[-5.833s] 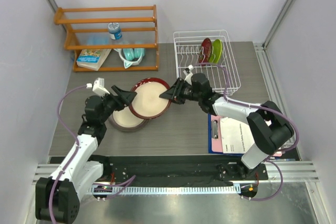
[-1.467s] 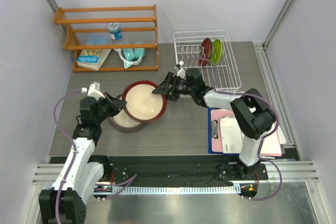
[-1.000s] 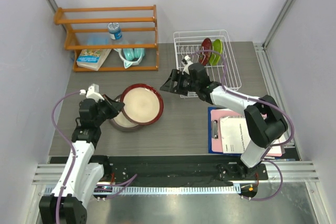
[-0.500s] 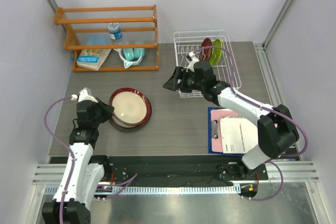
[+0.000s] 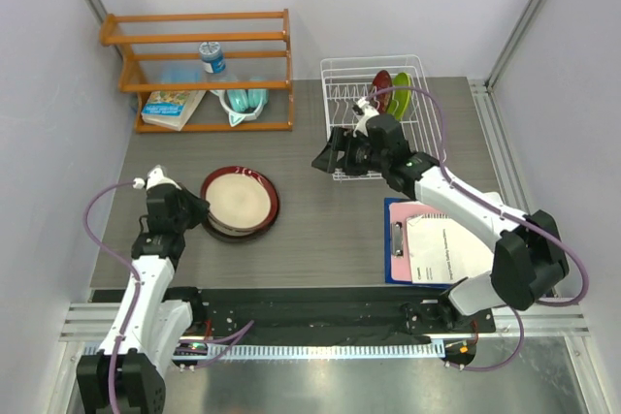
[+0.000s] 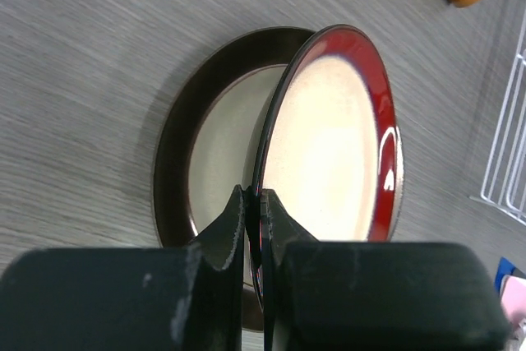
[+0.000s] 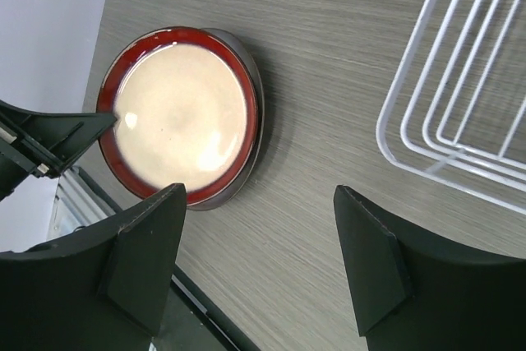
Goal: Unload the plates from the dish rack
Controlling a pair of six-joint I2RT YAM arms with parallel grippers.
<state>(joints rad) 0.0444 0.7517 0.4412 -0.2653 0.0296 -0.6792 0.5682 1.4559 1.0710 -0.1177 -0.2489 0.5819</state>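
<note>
- left gripper [image 6: 253, 203], near left on the table: pinched shut on the left rim of the maroon-rimmed plate [image 5: 240, 199].
- that plate sits tilted over the grey-rimmed plate [image 6: 215, 150], left of the table's middle.
- right gripper [image 5: 326, 156]: jaws wide apart, holding nothing, above the table just off the rack's near left corner.
- dish rack [image 5: 327, 94], far right: 2 plates stand inside at its far end, dark red plate [image 5: 380, 92] left of lime green plate [image 5: 399, 94].
</note>
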